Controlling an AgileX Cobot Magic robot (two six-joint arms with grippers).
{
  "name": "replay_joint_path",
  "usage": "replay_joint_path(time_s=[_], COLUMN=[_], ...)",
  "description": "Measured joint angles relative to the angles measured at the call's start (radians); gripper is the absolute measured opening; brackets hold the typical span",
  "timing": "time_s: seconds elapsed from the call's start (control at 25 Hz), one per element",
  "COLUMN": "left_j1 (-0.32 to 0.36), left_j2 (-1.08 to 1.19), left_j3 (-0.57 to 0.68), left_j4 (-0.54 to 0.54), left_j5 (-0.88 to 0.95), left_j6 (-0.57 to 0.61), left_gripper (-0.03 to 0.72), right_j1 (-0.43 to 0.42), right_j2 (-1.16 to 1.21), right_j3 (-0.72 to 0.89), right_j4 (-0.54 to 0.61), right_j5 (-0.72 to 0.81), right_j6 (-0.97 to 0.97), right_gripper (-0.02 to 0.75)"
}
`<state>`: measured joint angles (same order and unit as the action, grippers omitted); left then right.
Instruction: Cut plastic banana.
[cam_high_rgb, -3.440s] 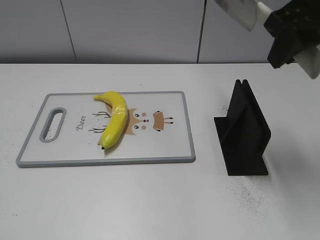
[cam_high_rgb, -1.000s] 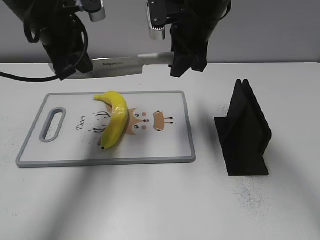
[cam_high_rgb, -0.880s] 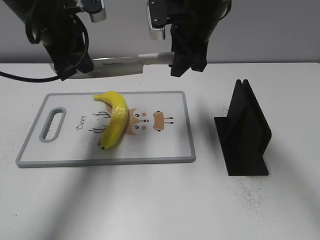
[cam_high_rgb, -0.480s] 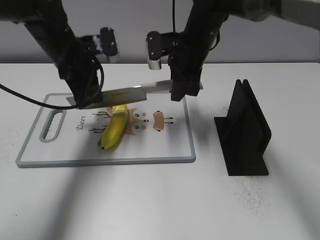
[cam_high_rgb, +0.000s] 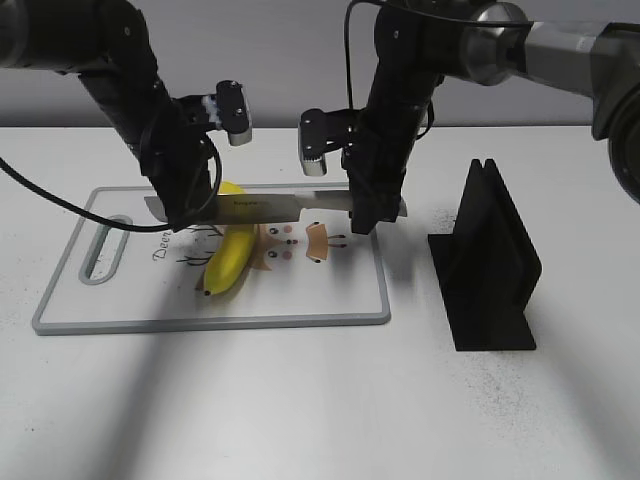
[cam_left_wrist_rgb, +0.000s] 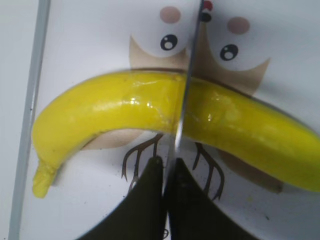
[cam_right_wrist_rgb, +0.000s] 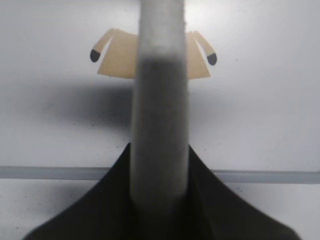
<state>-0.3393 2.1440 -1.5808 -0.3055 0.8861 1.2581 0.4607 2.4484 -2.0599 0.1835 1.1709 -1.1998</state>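
Observation:
The plastic banana (cam_high_rgb: 226, 264) lies on the white cutting board (cam_high_rgb: 340, 295), glossy yellow and curved. A knife (cam_high_rgb: 268, 207) lies level across its upper part. My right gripper (cam_high_rgb: 373, 210) is shut on the knife's grey handle (cam_right_wrist_rgb: 160, 95). My left gripper (cam_high_rgb: 181, 211) is shut on the far end of the blade. In the left wrist view the thin blade (cam_left_wrist_rgb: 188, 75) runs edge-on across the middle of the banana (cam_left_wrist_rgb: 100, 107), with the left gripper's fingers (cam_left_wrist_rgb: 166, 167) pinched around it. I cannot tell whether the blade has gone into the banana.
A black knife stand (cam_high_rgb: 490, 265) stands on the white table to the right of the board. The board has a handle slot (cam_high_rgb: 104, 248) at its left end and a cartoon print (cam_right_wrist_rgb: 150, 60) in the middle.
Both arms have come down with the knife. The blade was level above the board's far edge and now rests across the banana. The banana has not moved.

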Motion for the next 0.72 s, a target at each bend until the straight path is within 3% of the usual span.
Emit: replay_joint_path(time_s=[0.72], left_j1=[-0.004], left_j2=[-0.217], left_j3=[0.022], left_j4=[0.061], left_j5=[0.047], left_j6=[-0.005], left_gripper=[-0.017], right_j1=[0.011], right_j2=[-0.143], right_j3=[-0.048], right_j4=[0.022], right_j5=[0.04], right_j6=[0.009], right_gripper=[0.162])
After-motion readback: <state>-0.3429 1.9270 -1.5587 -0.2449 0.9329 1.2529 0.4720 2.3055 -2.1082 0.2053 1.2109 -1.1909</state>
